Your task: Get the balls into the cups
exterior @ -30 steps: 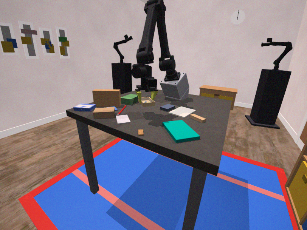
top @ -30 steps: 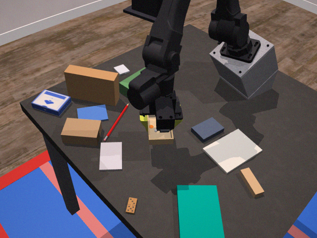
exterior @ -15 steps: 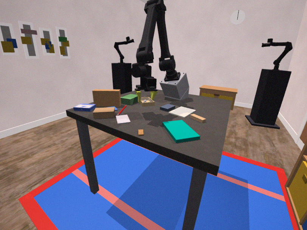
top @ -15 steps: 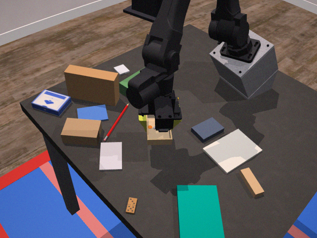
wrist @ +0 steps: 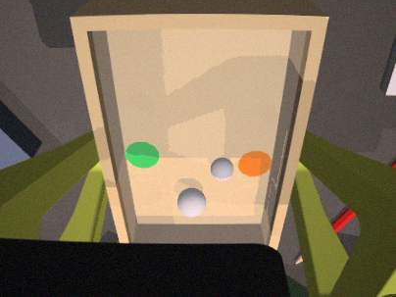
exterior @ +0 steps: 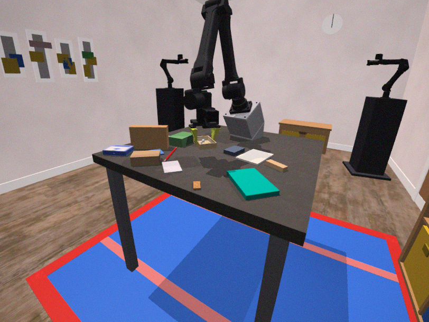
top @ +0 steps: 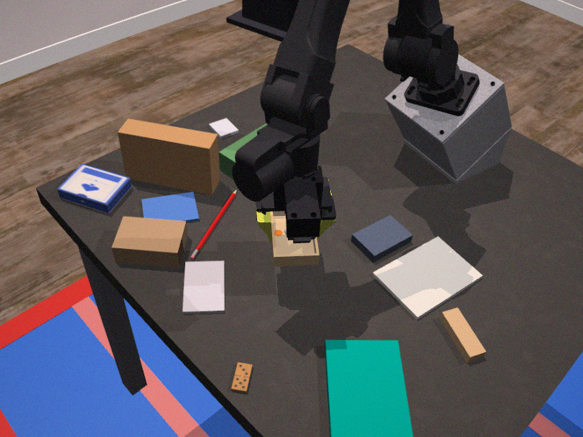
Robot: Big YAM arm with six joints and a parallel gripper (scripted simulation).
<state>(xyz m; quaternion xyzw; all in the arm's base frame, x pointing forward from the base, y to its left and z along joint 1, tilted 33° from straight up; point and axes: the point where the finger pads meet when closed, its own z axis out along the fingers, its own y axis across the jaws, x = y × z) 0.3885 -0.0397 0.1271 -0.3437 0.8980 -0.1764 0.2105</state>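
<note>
The wooden puzzle (wrist: 198, 122) is a shallow tan box under a clear cover. It also shows in the top view (top: 294, 243) and the exterior view (exterior: 205, 141). My gripper (wrist: 199, 138) is shut on its near end, with the yellow-green fingers on either side. It also shows in the top view (top: 297, 216), partly hiding the box. The far end looks raised. The green cup (wrist: 142, 154) is at the left wall, the orange cup (wrist: 255, 163) at the right wall. The small ball lies just left of the orange cup. The large ball lies near the bottom wall, between the cups.
Around the puzzle are a red pencil (top: 213, 224), a green block (top: 238, 147), a dark blue block (top: 381, 237), a white tile (top: 426, 275), a white card (top: 204, 285), two cardboard boxes (top: 167, 154), a teal board (top: 367, 388) and the arm's grey base (top: 449, 121).
</note>
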